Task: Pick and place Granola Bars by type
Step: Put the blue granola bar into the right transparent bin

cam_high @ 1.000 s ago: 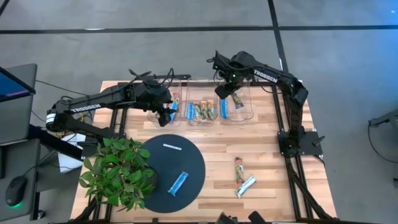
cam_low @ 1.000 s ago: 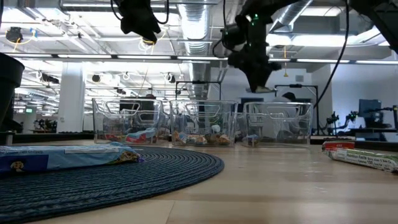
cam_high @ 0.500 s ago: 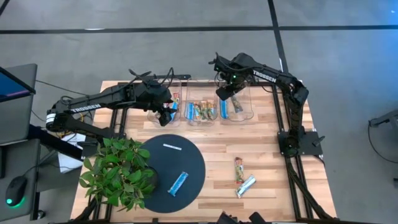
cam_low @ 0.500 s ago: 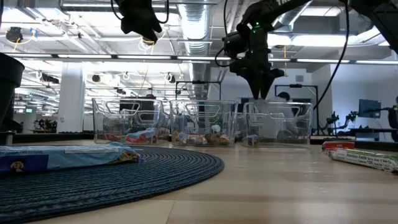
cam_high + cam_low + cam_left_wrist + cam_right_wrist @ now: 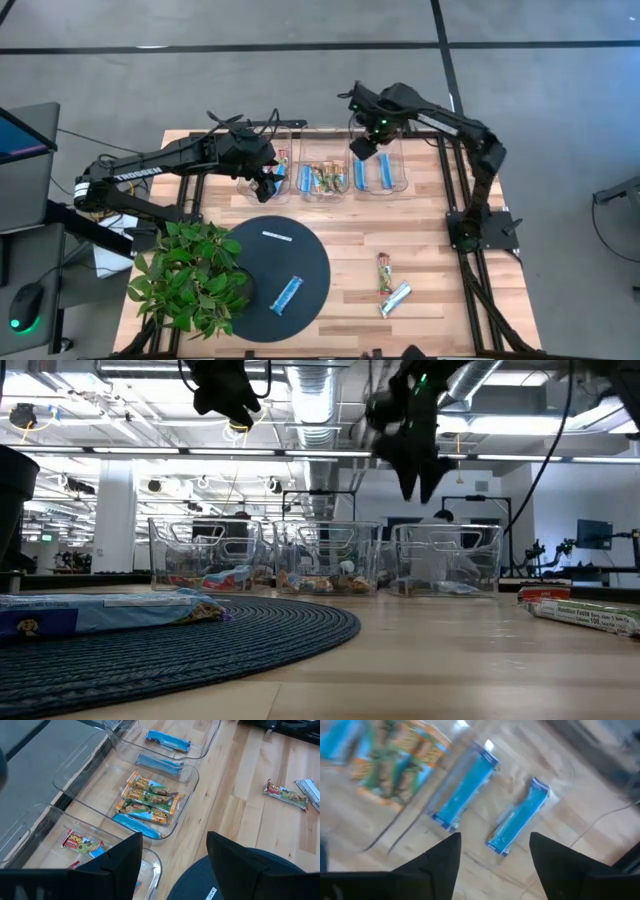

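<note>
Inside the right-hand clear bin (image 5: 384, 172) lay two blue bars (image 5: 520, 817), side by side; half a second before only one showed there, under the right pincer (image 5: 364, 146), and a second before that pincer carried a bar. So the drop was made, and one more blue bar counted as sorted. The right pincer, fingers spread and empty, hung just above that bin's rim. Three bars waited on the counter (image 5: 440, 250): a blue one (image 5: 287, 293) on the dark mat (image 5: 310, 255), two (image 5: 390, 285) nearer the right arm. Over the left bin (image 5: 262, 175), the left pincer (image 5: 268, 183) hovered, spread and empty.
</note>
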`<state>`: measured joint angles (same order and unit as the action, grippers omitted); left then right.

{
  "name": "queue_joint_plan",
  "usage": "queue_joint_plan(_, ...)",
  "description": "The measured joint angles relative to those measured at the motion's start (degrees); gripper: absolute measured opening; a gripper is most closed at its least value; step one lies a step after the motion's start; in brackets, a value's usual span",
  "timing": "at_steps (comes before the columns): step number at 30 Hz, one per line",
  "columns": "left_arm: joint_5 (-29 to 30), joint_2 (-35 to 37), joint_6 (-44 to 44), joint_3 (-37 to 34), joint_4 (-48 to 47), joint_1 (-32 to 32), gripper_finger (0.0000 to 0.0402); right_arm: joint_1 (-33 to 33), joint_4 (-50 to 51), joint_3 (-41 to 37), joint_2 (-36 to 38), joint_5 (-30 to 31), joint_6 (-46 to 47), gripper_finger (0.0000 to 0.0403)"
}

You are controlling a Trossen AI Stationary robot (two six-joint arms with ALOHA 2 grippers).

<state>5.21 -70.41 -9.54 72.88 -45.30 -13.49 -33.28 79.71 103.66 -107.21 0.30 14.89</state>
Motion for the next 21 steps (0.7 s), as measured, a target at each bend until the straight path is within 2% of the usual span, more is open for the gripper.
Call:
queue_joint_plan(9, 0.00, 0.00, 0.07, 0.00, -0.02, 0.00, 0.0215, 7.02, -0.49, 0.08, 19.54, 0.00, -4.34, 0.0219)
queue_joint_plan(15, 0.00, 0.00, 0.64, 0.00, 0.13, 0.01, 0.0215, 17.89, 0.17, 0.11, 29.93, 0.43, 4.11, 0.0213)
queue_joint_plan(21, -0.02, 0.00, 1.27, 0.00, 2.24, 0.01, 0.0215, 35.68, 5.47, 0.11, 31.69, 12.04, 17.40, 0.0206)
